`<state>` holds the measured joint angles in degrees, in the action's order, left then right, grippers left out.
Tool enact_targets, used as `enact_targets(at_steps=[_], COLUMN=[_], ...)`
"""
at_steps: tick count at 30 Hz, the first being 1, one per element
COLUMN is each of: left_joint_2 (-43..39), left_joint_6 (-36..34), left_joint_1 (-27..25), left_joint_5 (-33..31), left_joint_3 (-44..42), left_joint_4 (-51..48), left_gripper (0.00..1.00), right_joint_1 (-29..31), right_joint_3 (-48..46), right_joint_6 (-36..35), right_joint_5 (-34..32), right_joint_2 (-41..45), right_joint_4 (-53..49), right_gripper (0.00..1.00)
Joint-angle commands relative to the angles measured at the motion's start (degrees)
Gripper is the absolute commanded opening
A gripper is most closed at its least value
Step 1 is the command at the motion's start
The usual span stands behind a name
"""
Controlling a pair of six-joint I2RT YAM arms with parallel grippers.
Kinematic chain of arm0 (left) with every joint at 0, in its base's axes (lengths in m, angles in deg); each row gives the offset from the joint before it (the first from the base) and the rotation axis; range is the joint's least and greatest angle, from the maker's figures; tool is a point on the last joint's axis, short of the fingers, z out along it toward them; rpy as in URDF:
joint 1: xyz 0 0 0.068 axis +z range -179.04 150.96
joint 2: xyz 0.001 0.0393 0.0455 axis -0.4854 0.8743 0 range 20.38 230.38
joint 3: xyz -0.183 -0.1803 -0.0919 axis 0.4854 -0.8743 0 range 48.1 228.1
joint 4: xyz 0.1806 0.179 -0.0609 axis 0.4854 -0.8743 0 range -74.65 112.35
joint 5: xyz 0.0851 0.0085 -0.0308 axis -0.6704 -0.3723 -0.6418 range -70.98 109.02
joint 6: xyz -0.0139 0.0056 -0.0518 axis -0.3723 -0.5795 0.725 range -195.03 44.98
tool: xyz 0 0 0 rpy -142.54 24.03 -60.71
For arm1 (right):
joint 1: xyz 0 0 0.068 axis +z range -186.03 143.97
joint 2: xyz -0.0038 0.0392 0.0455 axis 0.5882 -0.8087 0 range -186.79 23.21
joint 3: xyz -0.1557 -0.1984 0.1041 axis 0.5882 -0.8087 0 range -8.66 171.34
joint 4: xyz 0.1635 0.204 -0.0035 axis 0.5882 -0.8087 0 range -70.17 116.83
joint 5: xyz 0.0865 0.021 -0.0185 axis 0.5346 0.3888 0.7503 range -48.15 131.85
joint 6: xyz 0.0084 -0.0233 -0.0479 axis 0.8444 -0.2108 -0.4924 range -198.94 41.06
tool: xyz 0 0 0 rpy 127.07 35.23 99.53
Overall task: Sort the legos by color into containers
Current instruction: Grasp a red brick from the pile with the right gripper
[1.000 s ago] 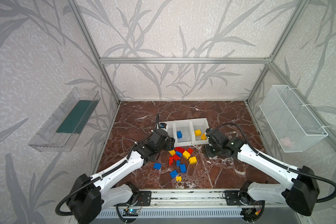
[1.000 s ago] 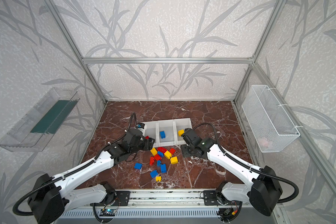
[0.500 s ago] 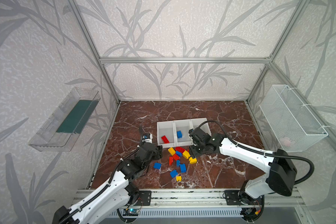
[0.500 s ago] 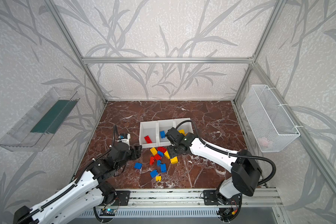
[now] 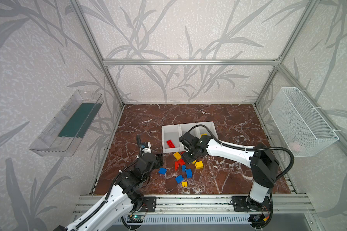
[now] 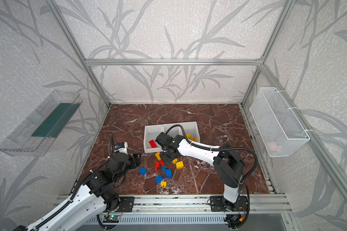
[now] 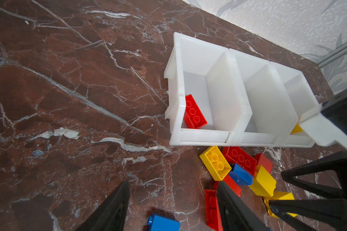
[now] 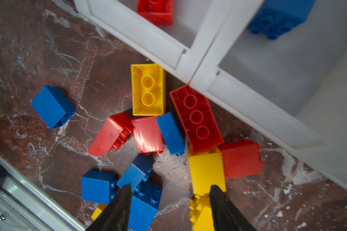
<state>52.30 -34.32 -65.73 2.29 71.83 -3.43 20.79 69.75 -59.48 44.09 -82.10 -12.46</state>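
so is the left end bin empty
Not empty: one long red lego lies inside the end bin, seen in both top views.

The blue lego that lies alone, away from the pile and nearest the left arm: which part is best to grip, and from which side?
Take the lone blue lego across two smooth opposite faces, coming straight down from above with the left pincer. It lies tipped on its side, with bare floor all around it, so both sides likely have room.
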Motion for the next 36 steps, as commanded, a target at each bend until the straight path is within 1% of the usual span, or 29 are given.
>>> enact_targets(at_steps=[1,2,3,7,11,13,16,19,27,36], left_joint_2=[-1.4,-1.6,-2.0,-4.3,-6.6,-9.4,-10.7,-11.5,-11.4,-10.8], left_joint_6=[1.8,2.0,2.5,4.1,4.8,4.9,4.7,4.9,4.7,4.3], left_joint_1=[0.1,0.2,0.1,0.2,0.1,0.2,0.2,0.2,0.2,0.2], left_joint_5=[-2.6,-2.7,-3.0,-3.7,-3.9,-4.0,-3.9,-3.6,-2.2,-1.4], left_joint_3=[-0.8,-0.8,-0.7,-1.0,-1.9,-2.2,-2.4,-2.5,-2.8,-2.8], left_joint_4=[-2.9,-3.3,-4.0,-7.2,-8.6,-9.0,-9.8,-10.8,-10.0,-9.5], left_gripper=[0.71,0.71,0.71,0.71,0.71,0.71,0.71,0.71,0.71,0.71], right_joint_1=[1.4,1.4,3.5,4.7,5.3,5.6,5.8,5.9,6.4,6.5], right_joint_3=[3.1,3.8,4.7,7.9,9.9,11.5,13.4,14.0,14.9,14.0], right_joint_6=[0.4,0.7,1.1,3.7,6.3,6.9,7.6,8.0,7.8,7.4], right_joint_5=[1.0,1.0,0.7,0.1,-0.4,-1.0,-2.5,-2.2,-1.9,-0.8], right_joint_2=[-2.6,-3.4,-4.2,-7.6,-9.7,-11.0,-12.7,-13.8,-15.6,-15.8], right_joint_4=[-1.3,-1.3,-1.6,-2.8,-2.2,-2.8,-4.2,-4.1,-5.5,-4.8], right_gripper=[0.60,0.60,0.58,0.56,0.58,0.58,0.58,0.57,0.49,0.30])
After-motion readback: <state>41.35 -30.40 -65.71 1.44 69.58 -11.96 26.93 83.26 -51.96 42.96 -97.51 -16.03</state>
